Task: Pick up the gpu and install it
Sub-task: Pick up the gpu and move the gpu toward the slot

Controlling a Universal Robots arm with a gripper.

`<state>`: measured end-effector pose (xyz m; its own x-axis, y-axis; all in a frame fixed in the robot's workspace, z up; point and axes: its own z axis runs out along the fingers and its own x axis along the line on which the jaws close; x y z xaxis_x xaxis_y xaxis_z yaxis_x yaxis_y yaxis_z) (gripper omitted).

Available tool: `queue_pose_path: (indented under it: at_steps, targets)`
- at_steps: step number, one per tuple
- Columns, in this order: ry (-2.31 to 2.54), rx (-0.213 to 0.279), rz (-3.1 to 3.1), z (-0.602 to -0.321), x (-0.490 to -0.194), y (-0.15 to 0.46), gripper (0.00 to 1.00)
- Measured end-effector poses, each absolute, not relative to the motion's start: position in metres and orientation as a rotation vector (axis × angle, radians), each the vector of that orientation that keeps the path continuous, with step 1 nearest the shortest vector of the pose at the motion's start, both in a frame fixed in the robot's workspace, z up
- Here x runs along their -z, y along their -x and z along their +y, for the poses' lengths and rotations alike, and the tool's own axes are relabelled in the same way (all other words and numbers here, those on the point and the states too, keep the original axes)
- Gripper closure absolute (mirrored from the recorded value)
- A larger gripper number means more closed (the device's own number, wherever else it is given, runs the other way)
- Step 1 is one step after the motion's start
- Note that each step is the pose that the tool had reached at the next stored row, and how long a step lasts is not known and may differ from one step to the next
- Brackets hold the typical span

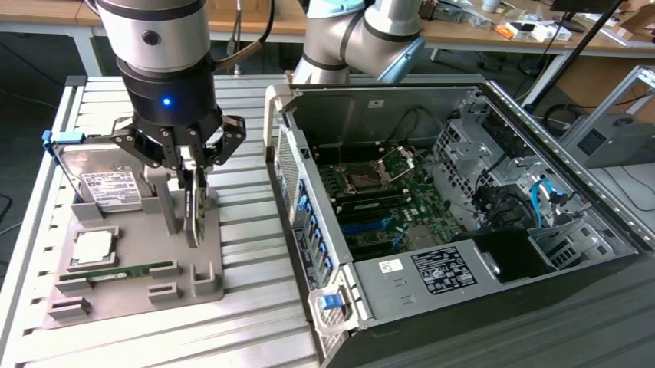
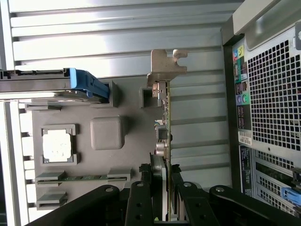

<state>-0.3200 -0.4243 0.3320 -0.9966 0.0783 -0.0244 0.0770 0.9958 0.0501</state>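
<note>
We see the claw (image 1: 192, 178) clamped on the graphics card (image 1: 192, 222), which stands on edge over the grey tray (image 1: 133, 295).

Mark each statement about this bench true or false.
1. The thin dark expansion card with a silver bracket stands on edge between the pincer's fingers. True.
2. The dark metal computer case lies open, its green motherboard exposed. True.
3. The card is already seated in the motherboard. False: it is over the grey moulded tray, outside the case.
4. The hard drive sits inside the case. False: the silver hard drive with a white label stands on the tray, to the exterior view's left of the pincer.
5. A narrow green memory stick lies in the tray. True.
</note>
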Motion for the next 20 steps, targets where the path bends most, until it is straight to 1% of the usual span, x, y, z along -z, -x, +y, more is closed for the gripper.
queue_pose_path:
  at_steps: [20]
  targets:
    - [-0.121,-0.077,3.112,-0.4243,-0.3368,0.3200,0.73]
